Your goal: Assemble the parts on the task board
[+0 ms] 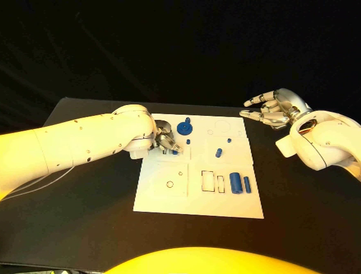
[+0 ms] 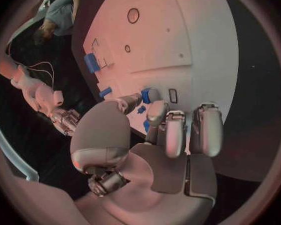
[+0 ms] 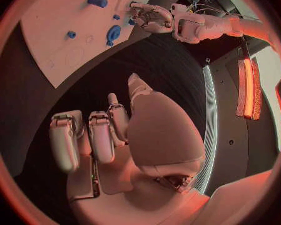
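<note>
The white task board [image 1: 198, 197] lies in the middle of the black table. My left hand [image 1: 165, 142] is low over the board's left side with a small blue part [image 2: 150, 95] just below its fingertips. A round blue part [image 1: 186, 127] stands just beyond it; a short blue peg [image 1: 219, 152] lies mid-board. Two blue cylinders [image 1: 240, 183] lie side by side at the board's right. My right hand [image 1: 275, 109] hovers off the board's far right corner, fingers apart, holding nothing. In the right wrist view, the board [image 3: 53, 40] and my left hand [image 3: 150, 17] are seen.
Two tiny blue pieces [image 1: 211, 132] [image 1: 228, 139] sit on the board's far half. Outlined slots [image 1: 207, 180] and a small ring hole [image 1: 169, 184] mark the near half. Bare black table [image 1: 312, 211] surrounds the board on all sides.
</note>
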Robot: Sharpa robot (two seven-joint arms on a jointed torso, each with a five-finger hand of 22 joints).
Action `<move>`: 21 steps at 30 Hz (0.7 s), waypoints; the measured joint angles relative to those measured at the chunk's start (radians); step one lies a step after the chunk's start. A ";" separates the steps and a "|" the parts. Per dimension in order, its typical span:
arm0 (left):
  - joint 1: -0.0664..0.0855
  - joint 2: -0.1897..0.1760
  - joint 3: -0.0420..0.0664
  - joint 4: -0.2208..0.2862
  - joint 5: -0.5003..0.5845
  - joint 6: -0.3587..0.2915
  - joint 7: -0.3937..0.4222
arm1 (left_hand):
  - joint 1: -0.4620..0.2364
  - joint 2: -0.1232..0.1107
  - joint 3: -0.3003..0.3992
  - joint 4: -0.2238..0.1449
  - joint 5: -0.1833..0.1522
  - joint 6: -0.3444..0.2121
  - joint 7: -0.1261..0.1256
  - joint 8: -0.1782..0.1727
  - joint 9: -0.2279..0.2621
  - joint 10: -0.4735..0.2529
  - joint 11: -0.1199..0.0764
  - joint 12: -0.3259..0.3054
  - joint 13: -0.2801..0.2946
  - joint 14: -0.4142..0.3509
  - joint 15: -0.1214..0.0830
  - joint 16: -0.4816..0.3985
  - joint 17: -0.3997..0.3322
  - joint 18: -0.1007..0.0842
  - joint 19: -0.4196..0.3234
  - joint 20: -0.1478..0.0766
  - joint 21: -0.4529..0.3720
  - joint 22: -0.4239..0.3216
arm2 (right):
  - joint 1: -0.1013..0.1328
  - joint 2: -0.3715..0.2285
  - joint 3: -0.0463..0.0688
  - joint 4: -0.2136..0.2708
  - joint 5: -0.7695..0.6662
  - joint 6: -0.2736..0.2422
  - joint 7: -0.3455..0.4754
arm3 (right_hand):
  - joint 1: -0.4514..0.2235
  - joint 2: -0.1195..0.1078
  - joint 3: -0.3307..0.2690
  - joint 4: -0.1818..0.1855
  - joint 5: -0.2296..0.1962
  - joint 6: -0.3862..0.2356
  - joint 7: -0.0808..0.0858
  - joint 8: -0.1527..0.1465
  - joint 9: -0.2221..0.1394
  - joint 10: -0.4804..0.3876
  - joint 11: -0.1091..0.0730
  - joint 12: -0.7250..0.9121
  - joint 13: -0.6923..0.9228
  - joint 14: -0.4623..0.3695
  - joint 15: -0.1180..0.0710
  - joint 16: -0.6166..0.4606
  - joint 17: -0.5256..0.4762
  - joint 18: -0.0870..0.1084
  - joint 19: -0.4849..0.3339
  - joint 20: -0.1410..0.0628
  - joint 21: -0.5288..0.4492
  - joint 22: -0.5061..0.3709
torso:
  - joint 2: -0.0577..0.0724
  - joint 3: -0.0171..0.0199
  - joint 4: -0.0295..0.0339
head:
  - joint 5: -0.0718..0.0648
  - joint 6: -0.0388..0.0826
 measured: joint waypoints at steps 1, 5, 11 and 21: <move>0.000 0.000 0.000 0.000 0.000 0.000 0.000 | -0.001 -0.001 -0.005 0.003 0.000 0.000 0.000 -0.002 0.000 0.000 0.000 0.000 0.001 0.000 0.000 0.000 0.000 0.000 0.000 0.000 0.000 0.000 | 0.000 0.000 0.000 0.000 0.000 0.000 0.000 | 0.000 0.000 0.000 0.000 0.000 0.000 0.000 0.000 0.000 0.000 0.000 0.000 0.000 0.000 0.000 0.000 0.000 0.000 0.000 0.000 0.000 0.000 | 0.000 0.0000 0.0000 | 0.000 0.000; 0.000 0.000 0.000 -0.001 0.000 0.000 0.000 | -0.001 -0.001 -0.016 0.008 0.000 0.000 0.000 -0.002 0.001 0.000 0.000 0.000 0.001 0.000 0.000 0.000 0.000 0.000 0.000 0.000 0.000 0.000 | 0.000 0.000 0.000 0.000 0.000 -0.001 0.001 | -0.005 -0.005 0.000 0.000 0.000 0.000 0.000 0.000 -0.001 -0.005 -0.005 0.000 0.000 0.000 0.000 -0.004 0.000 0.000 0.000 0.000 -0.012 0.000 | 0.000 -0.0002 0.0000 | 0.000 0.000; -0.001 -0.006 0.000 0.001 0.000 -0.001 0.000 | -0.001 -0.001 -0.034 0.021 0.000 0.000 0.000 -0.002 0.002 0.000 0.000 0.000 0.001 0.000 0.000 0.000 0.000 0.000 0.000 0.000 0.000 0.000 | 0.000 -0.001 0.000 0.000 0.000 -0.004 0.002 | -0.008 -0.003 -0.003 0.003 0.000 0.000 0.000 0.000 -0.001 -0.006 -0.005 -0.004 0.000 0.000 0.000 -0.004 0.000 0.000 0.000 0.000 -0.017 0.000 | -0.001 -0.0003 0.0000 | -0.001 0.001; -0.001 -0.034 0.020 0.031 0.002 -0.009 0.000 | -0.010 -0.010 -0.100 0.048 0.000 0.003 0.003 -0.009 0.006 0.000 0.000 0.000 0.000 0.000 0.000 0.000 0.000 0.000 0.000 0.000 0.000 0.000 | -0.001 -0.001 0.000 -0.002 0.002 -0.007 0.003 | -0.013 -0.005 -0.003 0.003 0.000 0.000 0.000 0.000 -0.002 -0.005 -0.005 -0.007 0.000 0.000 0.000 -0.008 0.000 0.000 0.000 0.000 -0.021 0.000 | 0.000 -0.0007 0.0000 | -0.002 0.005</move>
